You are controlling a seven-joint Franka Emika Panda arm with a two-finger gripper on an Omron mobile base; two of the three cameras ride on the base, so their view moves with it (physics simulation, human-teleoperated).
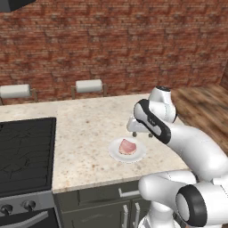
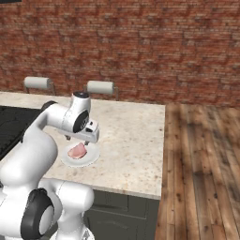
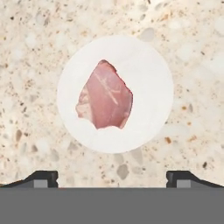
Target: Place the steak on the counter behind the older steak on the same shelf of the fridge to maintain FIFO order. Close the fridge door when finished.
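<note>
The pale pink steak (image 1: 127,146) (image 2: 77,151) (image 3: 105,96) lies on a round white plate (image 1: 133,158) (image 2: 89,159) (image 3: 148,87). The plate sits on the beige speckled counter (image 1: 84,133) (image 2: 131,140) (image 3: 35,43), close to its front edge. My gripper (image 1: 141,134) (image 2: 78,140) (image 3: 112,177) hangs just above the plate and points straight down at the steak. It is open, its fingertips spread wide with nothing between them and clear of the meat. The fridge, its shelf and the older steak are out of view.
A black stove top (image 1: 24,151) (image 2: 9,122) adjoins the counter on the left. Two pale seat backs (image 1: 89,86) (image 1: 15,91) stand behind the counter before a brick wall. Wooden floor (image 2: 201,164) lies past the counter's right end.
</note>
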